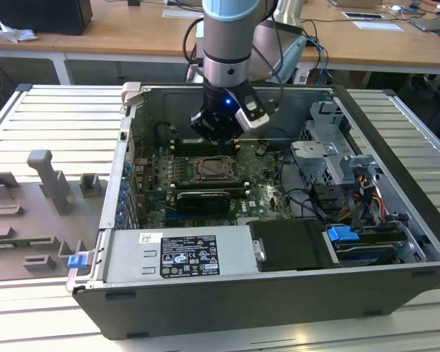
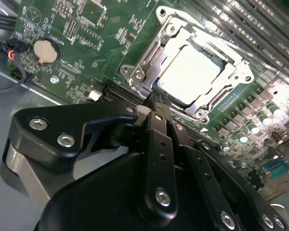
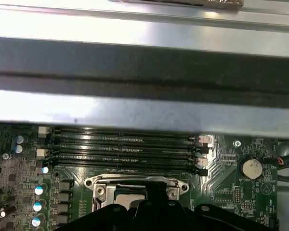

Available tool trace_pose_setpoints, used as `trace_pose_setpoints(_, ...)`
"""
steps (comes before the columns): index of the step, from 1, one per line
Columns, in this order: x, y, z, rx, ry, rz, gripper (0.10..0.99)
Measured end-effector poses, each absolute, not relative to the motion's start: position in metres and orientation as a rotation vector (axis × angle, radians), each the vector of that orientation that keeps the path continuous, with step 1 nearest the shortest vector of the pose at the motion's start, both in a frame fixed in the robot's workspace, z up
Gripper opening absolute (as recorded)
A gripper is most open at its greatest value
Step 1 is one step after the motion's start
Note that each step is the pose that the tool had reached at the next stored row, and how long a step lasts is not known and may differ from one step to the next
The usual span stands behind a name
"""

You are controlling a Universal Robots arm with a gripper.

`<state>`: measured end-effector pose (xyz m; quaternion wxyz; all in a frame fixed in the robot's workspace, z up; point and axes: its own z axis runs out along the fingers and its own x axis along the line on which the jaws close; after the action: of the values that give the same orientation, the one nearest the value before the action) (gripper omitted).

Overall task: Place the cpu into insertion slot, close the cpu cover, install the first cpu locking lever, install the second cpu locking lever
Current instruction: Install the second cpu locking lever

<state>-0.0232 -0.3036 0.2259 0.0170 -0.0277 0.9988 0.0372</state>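
1 cpu (image 2: 190, 74) flat face-up in insertion slot (image 2: 149, 72), cover (image 2: 231, 79) down, fingers (image 2: 154, 103) closed, empty.

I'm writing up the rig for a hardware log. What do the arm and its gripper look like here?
In the exterior view the arm is a silver-grey cylinder with a pale blue band at its top. A small blue light glows on the black wrist block. Black cables loop beside it. In the second wrist view the gripper is black: flat linkage bars joined by silver screws, narrowing toward the tips.

1 cpu (image 2: 191, 73), 1 cpu cover (image 2: 154, 53), 1 coin cell (image 2: 44, 51), 4 mem slots (image 3: 123, 146), 1 pincer (image 2: 156, 103).
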Motion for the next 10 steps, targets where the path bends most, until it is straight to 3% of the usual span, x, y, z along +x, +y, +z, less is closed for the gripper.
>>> trace_pose_setpoints(10,-0.023,-0.318,0.227,-0.086,3.104,0.115,0.106)
